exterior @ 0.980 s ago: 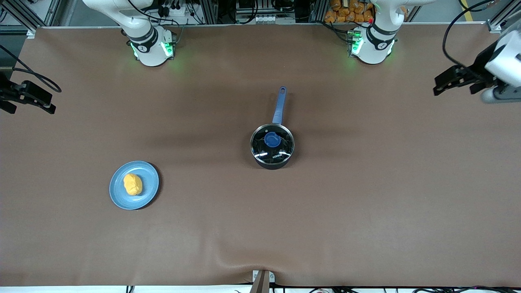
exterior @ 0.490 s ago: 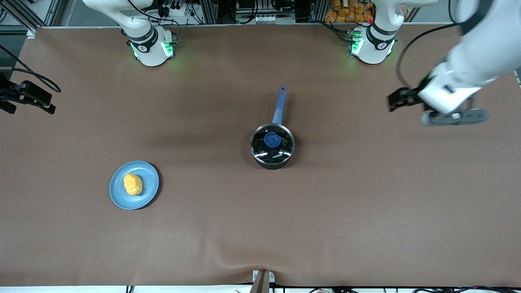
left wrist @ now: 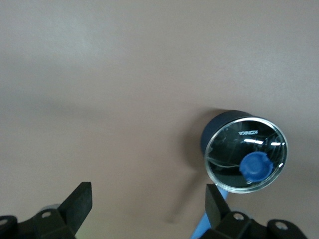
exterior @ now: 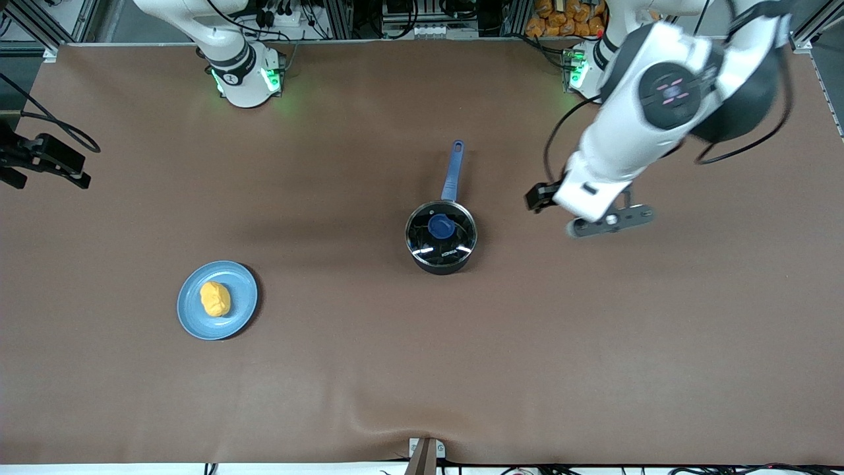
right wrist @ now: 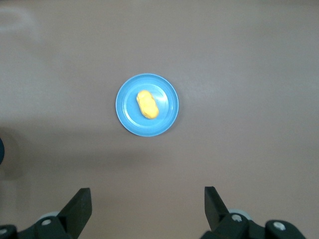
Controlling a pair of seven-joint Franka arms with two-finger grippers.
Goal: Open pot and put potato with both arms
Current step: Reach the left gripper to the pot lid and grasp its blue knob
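Left black two-finger gripper (exterior: 537, 196) hung over bare brown table (exterior: 593, 330), fingers (left wrist: 79, 201) spread wide, nothing between them. It was beside the small black saucepan with long blue handle (exterior: 441, 237), toward the left arm's end, apart from it. Clear glass lid with blue knob (exterior: 440, 226) sat on the pot. Right black gripper (exterior: 39, 161) waited at the right arm's end, fingers (right wrist: 79, 204) spread, empty. Lumpy yellow-orange potato (exterior: 215, 298) lay on the flat light-blue plate (exterior: 241, 310), nearer the front camera than the pot.
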